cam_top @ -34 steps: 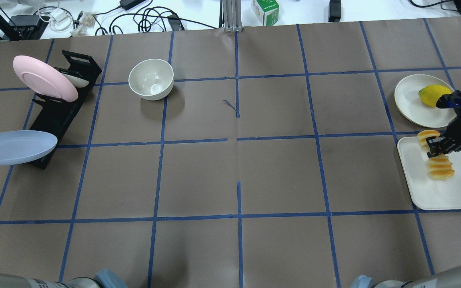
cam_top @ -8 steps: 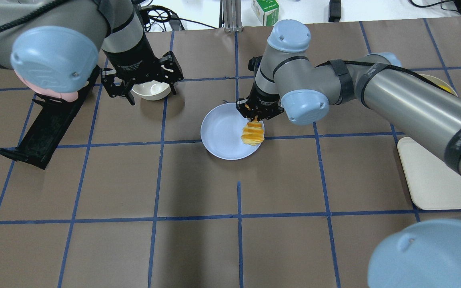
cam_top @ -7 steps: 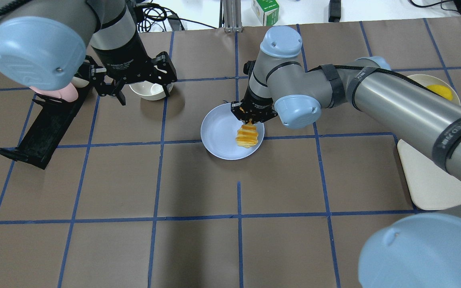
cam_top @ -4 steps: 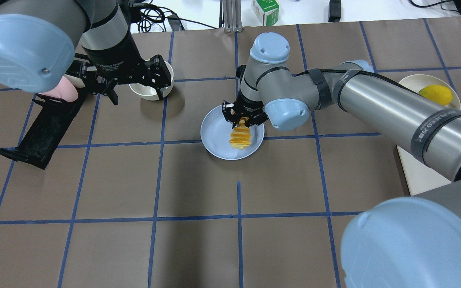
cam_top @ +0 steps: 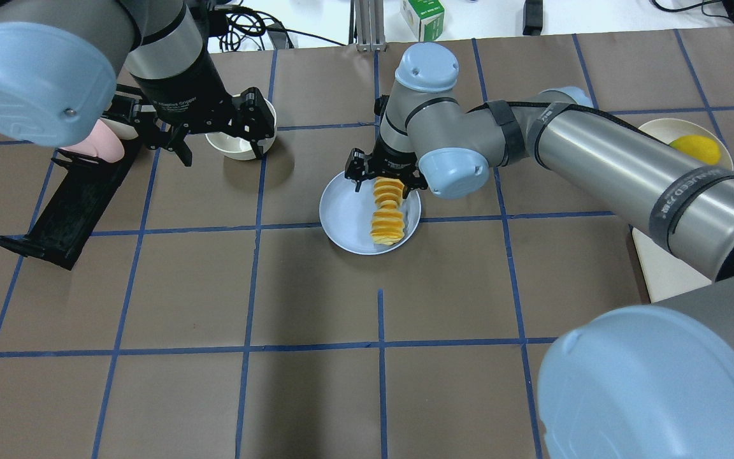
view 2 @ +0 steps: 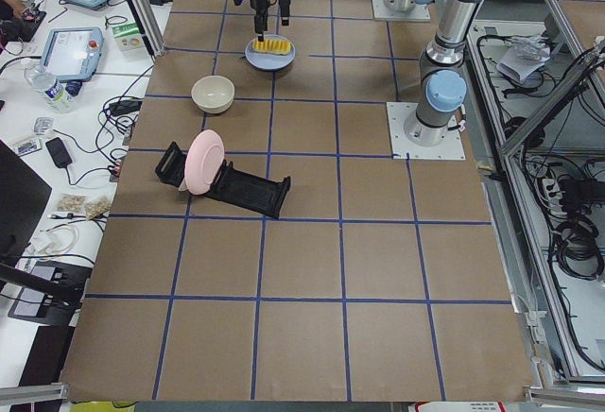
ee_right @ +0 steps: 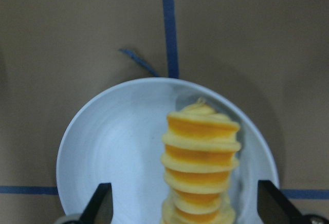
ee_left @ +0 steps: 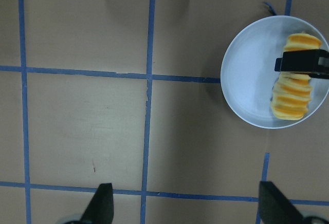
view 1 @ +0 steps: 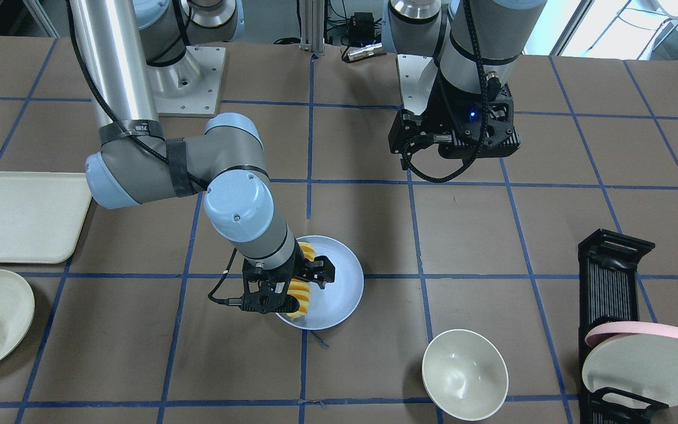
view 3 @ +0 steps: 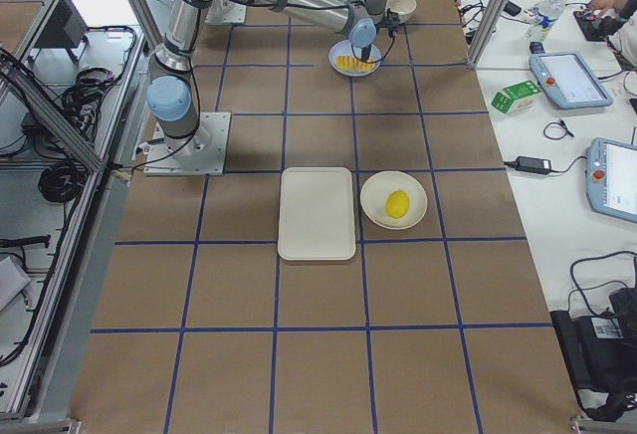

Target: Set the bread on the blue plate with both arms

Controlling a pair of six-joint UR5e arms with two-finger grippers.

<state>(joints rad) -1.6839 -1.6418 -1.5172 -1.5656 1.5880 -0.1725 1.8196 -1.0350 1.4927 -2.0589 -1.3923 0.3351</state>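
1. Surface: brown paper with a blue tape grid. A broad run of it lies between the robot-side edge and the blue plate's near rim.
2. Tray: cream, rectangular, flat. It sits well to the right of the blue plate and slightly nearer.
3. Blue plate: lies flat near the middle of the surface, with a tape line passing under its near part. Its left half shows bare.
4. Bread: lies on the right half of the blue plate, lengthwise from near to far. Its near end is close inside the near rim and its far end stops short of the far rim.
5. Right tool: sits over the bread's far end with jaws parted. One of its fingers stands on each side of the loaf, and the wrist view shows a gap on both sides, so it grips nothing. Its arm comes in from the plate's right.
6. White plate: well to the right of the blue plate, just beside the tray. A yellow fruit rests on it.
7. Bowl: cream, upright, to the far left of the blue plate, with bare surface between the two rims.
8. Left tool: raised above bare surface on the near side of the bowl, with jaws wide and nothing between them.
9. Rack: black, well to the left of the blue plate and past the bowl. A pink-rimmed plate stands on edge at its far end.
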